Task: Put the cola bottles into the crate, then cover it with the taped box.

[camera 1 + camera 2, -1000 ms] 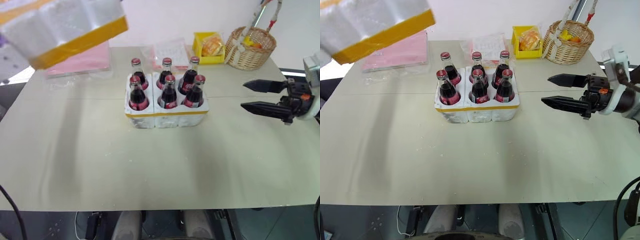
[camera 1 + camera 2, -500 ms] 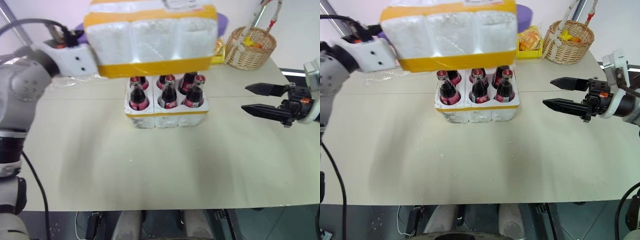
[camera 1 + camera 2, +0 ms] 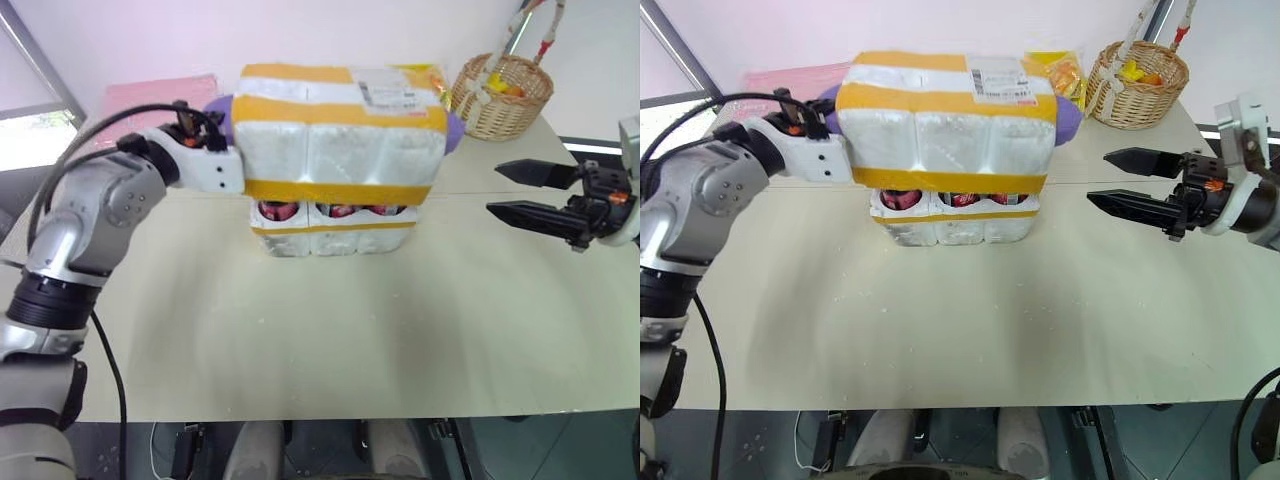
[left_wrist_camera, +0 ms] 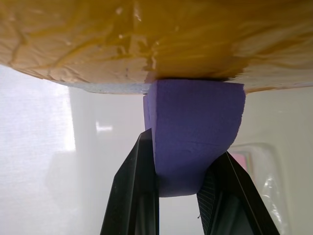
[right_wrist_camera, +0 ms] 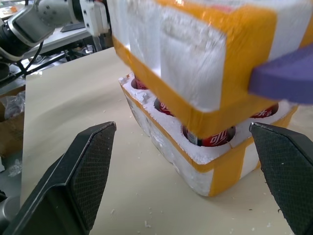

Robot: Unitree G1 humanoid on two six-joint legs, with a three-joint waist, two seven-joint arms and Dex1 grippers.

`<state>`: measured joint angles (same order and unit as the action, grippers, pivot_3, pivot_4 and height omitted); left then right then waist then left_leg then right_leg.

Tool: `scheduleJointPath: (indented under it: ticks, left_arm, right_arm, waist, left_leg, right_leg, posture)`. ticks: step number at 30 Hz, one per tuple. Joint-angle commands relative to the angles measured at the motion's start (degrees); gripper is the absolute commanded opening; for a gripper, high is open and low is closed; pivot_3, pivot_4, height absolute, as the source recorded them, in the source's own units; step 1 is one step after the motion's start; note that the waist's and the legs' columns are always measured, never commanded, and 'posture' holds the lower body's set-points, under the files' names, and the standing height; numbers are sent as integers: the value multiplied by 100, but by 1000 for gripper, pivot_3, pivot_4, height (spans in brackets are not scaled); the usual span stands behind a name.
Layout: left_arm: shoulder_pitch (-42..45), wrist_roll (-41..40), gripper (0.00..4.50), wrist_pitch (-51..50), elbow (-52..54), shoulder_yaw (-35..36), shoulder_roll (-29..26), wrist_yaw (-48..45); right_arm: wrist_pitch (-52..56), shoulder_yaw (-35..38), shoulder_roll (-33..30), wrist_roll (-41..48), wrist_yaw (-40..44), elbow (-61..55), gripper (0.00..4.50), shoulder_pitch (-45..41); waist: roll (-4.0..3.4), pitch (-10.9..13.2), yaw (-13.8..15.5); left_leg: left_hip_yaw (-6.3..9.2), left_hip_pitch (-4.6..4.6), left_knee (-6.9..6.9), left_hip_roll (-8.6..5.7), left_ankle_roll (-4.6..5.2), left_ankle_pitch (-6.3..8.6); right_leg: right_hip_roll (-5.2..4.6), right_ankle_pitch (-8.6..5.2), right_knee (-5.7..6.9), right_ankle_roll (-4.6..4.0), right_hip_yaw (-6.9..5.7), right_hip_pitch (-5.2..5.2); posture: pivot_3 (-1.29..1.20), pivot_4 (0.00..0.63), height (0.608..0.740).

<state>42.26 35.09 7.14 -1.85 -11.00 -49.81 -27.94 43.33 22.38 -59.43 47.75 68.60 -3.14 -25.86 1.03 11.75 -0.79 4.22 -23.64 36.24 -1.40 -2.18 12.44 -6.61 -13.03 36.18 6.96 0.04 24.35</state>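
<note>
Left gripper jaws clamp the taped box's purple handle; right gripper jaws gape wide, empty.

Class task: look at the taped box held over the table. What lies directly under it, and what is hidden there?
Under the taped box sits the crate, with red labels of the cola bottles showing in the gap between them. The bottles' caps and necks are covered by the box, so their count cannot be seen.
</note>
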Motion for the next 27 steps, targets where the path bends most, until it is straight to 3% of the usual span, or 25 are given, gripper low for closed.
scheduleJointPath:
  ticks: [1,8,9,15,21,25,27]
  left_arm:
    - [-210,358,432,84,318,15,-54,171]
    - [-640,605,432,227,468,55,45,333]
    - [-662,574,1475,236,470,88,65,351]
    - [-886,242,4425,500,701,380,-170,200]
    - [-1875,-143,4425,1135,1067,1006,-916,129]
    - [-3149,-1625,4425,926,1382,2007,-1171,-714]
    - [-3493,-3377,4425,-355,1628,2565,-1025,-1670]
  right_arm:
    - [-40,225,35,140,-55,-177,4500,-22]
    - [-155,42,78,52,-1,-197,4500,15]
    - [-157,30,83,51,-5,-188,4500,-1]
    - [-190,-29,78,9,23,-87,4500,-60]
    - [-270,-120,72,-82,101,73,4500,-145]
    - [-325,-214,51,-177,197,212,4500,-226]
    - [-352,-253,35,-228,259,310,4500,-277]
  waist:
    - [-1,0,-5]
    - [0,0,6]
    - [0,0,6]
    - [0,0,-8]
    - [-1,-1,-36]
    - [-5,0,-37]
    - [-6,1,4]
  left_leg:
    - [0,0,0,0,0,0]
    - [0,3,0,0,0,0]
    - [0,3,0,0,0,0]
    - [1,3,-1,0,0,0]
    - [1,7,-5,1,0,0]
    - [-4,13,-11,5,1,1]
    - [-3,12,-8,7,1,1]
  right_leg:
    - [0,0,0,0,0,0]
    - [0,0,0,0,1,-3]
    - [0,0,0,0,1,-3]
    - [0,0,0,0,1,-3]
    - [0,0,0,0,2,-3]
    - [0,0,-1,-1,8,-2]
    - [3,-1,0,-3,6,-2]
  posture:
    - [0,150,738]
    - [0,150,738]
    - [0,150,738]
    - [0,150,738]
    - [0,150,738]
    - [0,150,738]
    - [0,150,738]
